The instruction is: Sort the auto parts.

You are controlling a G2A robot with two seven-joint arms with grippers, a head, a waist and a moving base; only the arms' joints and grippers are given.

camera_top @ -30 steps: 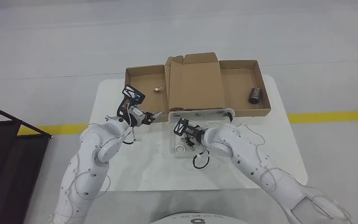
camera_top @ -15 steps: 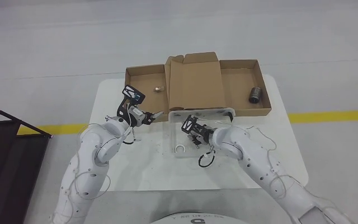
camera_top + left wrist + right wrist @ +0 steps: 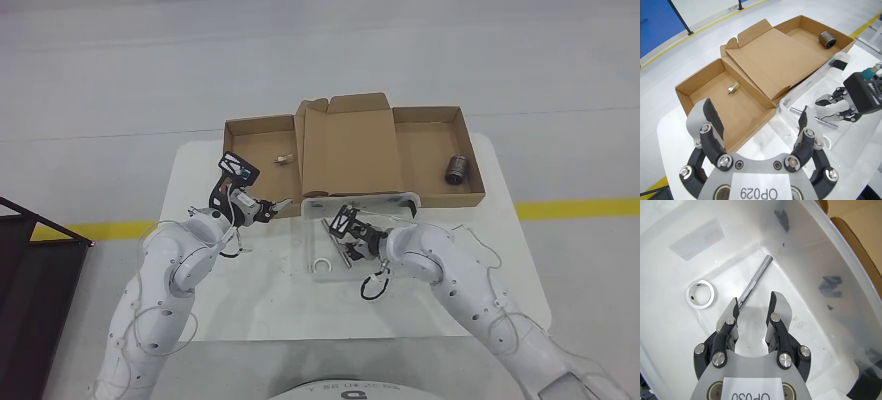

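Right gripper [image 3: 345, 236] has shifted a little and risen slightly inside the clear bin [image 3: 408, 203].

Low inside the bin, its fingers [image 3: 774, 302] stand at a middling gap and hold nothing. The steel rod [image 3: 757, 275], slim and polished with a tiny hole near its close end, lies on the bin floor. That end sits just behind one fingertip, off to the side of the gap. The silver ring lies flat beside the rod, apart from it. The left gripper [image 3: 755, 108] hovers over the tabletop [image 3: 230, 290] by the box, fingers wide and empty.
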